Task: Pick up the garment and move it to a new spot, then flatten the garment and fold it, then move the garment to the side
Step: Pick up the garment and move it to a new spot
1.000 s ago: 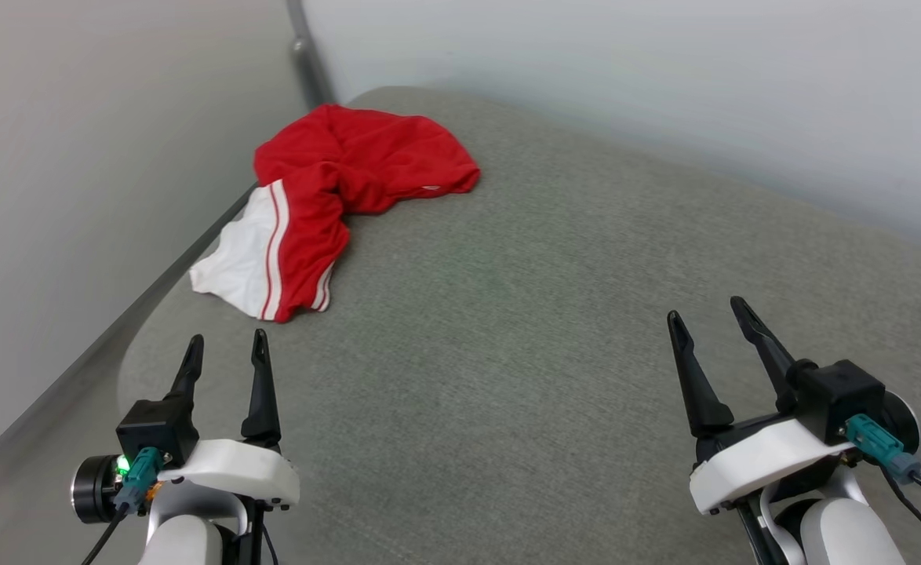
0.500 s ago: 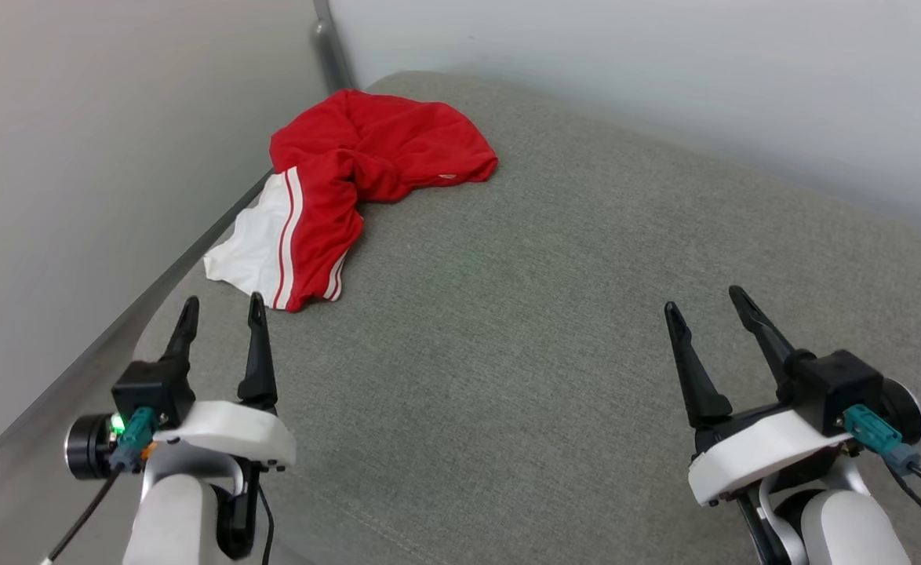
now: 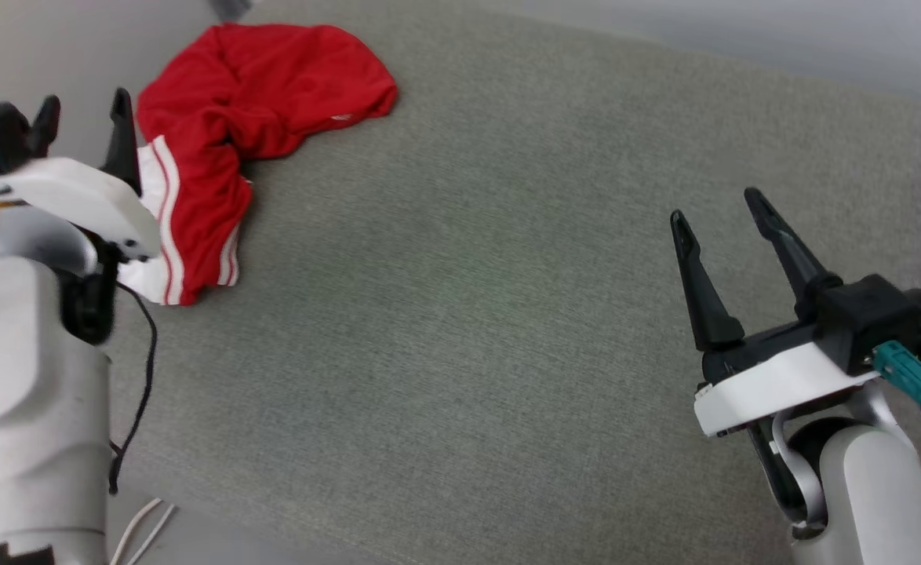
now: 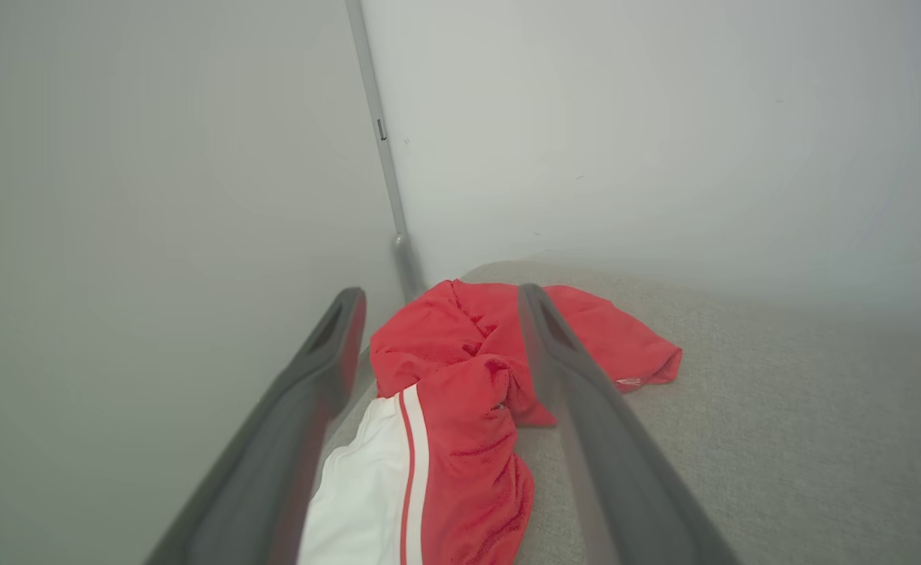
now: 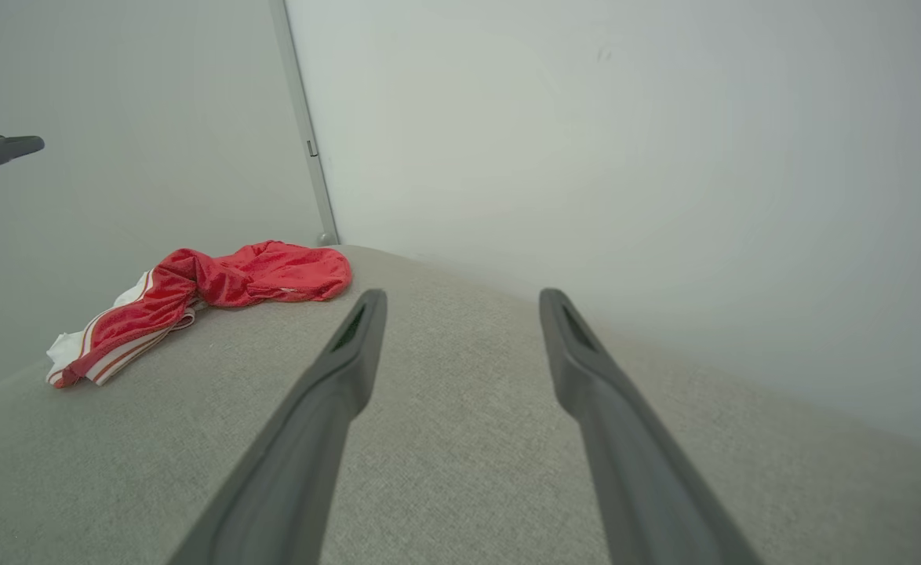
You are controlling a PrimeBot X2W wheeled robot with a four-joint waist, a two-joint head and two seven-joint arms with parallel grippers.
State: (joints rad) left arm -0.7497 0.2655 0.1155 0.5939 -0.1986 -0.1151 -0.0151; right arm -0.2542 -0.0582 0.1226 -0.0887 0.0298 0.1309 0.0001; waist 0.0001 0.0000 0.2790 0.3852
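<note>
**Garment at cushion corner, both claws released**

Noting garment (image 3: pixel 256 94) lying crumpled at far left corner of cushion (image 3: pixel 460 314), red body bunched, white striped sleeve trailing along cushion's left edge. Holding left gripper (image 3: pixel 85 98) over that left edge, fingers spread, gripping nothing. Holding right gripper (image 3: pixel 713 204) over cushion's right side, likewise spread and empty.

no readable text, label or number anywhere.

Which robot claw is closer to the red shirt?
The left gripper, just beside the garment; the right gripper is far off across the grey cushion.
</note>
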